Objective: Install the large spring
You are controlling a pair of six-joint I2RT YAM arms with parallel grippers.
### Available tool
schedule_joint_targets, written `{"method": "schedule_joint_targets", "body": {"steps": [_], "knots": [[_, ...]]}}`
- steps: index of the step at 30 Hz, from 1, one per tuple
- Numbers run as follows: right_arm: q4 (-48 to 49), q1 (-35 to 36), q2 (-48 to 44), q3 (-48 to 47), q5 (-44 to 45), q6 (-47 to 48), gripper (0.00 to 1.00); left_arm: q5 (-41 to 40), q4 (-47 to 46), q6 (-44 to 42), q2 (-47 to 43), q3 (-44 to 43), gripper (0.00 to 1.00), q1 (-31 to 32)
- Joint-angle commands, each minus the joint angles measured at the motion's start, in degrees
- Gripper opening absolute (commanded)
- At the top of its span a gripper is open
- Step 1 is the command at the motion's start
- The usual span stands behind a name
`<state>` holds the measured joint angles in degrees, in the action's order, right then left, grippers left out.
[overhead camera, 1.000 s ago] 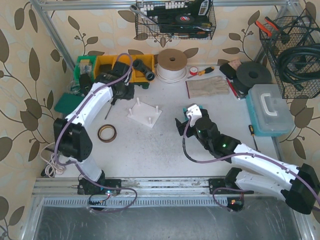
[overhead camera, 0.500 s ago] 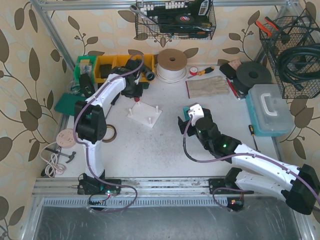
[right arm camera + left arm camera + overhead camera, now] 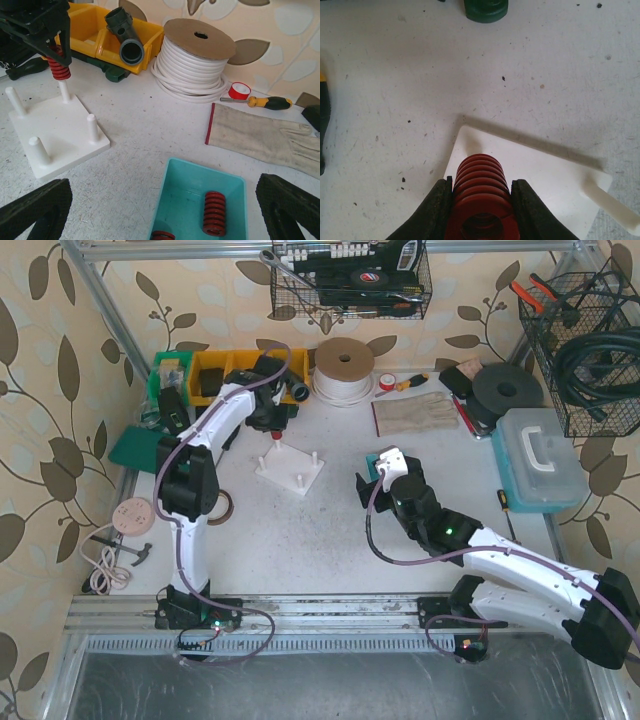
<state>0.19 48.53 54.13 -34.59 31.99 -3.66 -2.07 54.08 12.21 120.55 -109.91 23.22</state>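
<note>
A large red spring is gripped upright between my left gripper's black fingers. That left gripper hangs over the far corner of the white peg base. In the right wrist view the spring sits just above the far peg, its lower end close to the peg's tip. My right gripper is open and holds nothing, high over a teal bin. One red spring lies in that bin and another shows at its near edge.
Yellow bins with a dark pipe fitting stand behind the base. A white cord spool, a glove, a screwdriver and a red tape roll lie at the back. A tape ring and a toolbox flank the middle.
My left arm has swung right and forward, carrying the red spring from beside the yellow bins to above the base's far peg. The right arm has barely moved.
</note>
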Motion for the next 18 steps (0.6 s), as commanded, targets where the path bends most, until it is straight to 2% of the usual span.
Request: {"method": "schedule_joint_targets", "body": {"steps": [1, 17, 18], "knots": [[0.8, 0.1, 0.4, 0.3, 1.3, -0.4, 0.99, 0.5, 1.4, -1.0, 1.7, -2.6, 0.0, -0.2], [0.7, 0.1, 1.0, 0.1, 0.9, -0.4, 0.99, -1.7, 2.3, -1.3, 5.5, -3.7, 0.0, -0.3], [0.7, 0.1, 1.2, 0.0, 1.0, -0.4, 0.99, -1.7, 2.3, -1.4, 5.5, -3.7, 0.02, -0.3]]}}
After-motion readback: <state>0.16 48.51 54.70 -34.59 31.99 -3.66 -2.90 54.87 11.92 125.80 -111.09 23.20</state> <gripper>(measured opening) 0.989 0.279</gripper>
